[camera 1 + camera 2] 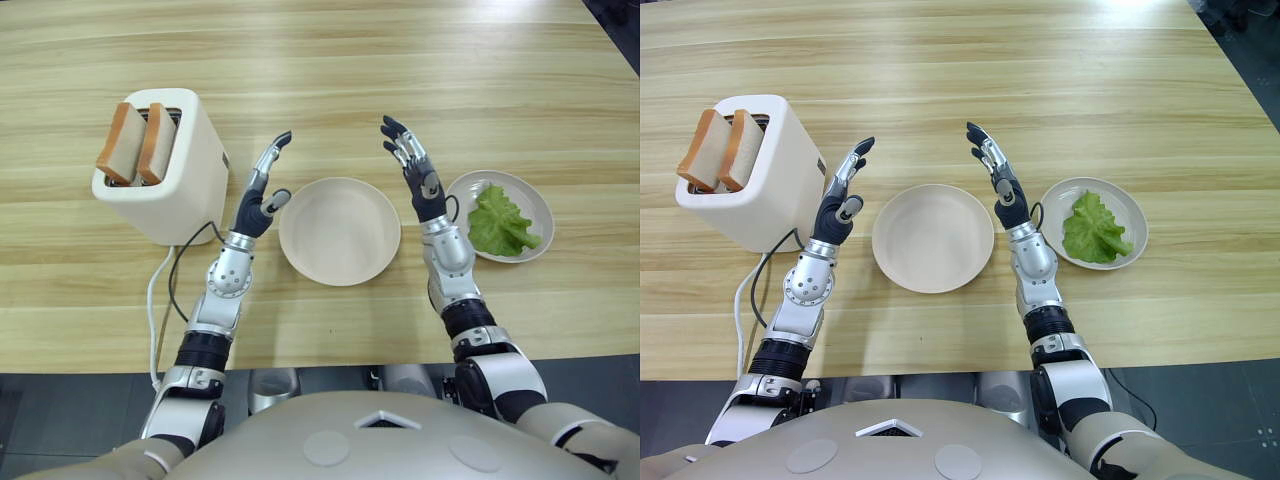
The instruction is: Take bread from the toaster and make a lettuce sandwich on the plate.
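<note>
1. Left eye view places the left hand (258,195) and the right hand (418,170) on either side of the picture's middle. It leaves a strip of counter (350,80) beyond the toaster's (185,180) outer side. Right eye view sets the toaster close to its left edge and shows more bare counter beyond the small plate (1135,215).
2. Both hands are held up above the counter. The left fingers (272,152) and the right fingers (398,135) are straightened, slightly spread and hold nothing.
3. Between the two sets of fingers, a little nearer the robot, lies the plate (340,230). It is round, cream and empty, and nothing covers it.
4. Just outside the right fingers sits the small plate, which holds one green lettuce (500,222) leaf.
5. Outside the left fingers stands the white toaster, turned at an angle to the counter's edge. Two slices of bread (125,145) stand upright in its slots with their tops sticking out. Only bare counter lies between the fingers and the toaster.
6. A white cord (155,300) trails from the toaster's near side, close by the left forearm. The white cord goes over the counter's near edge.
</note>
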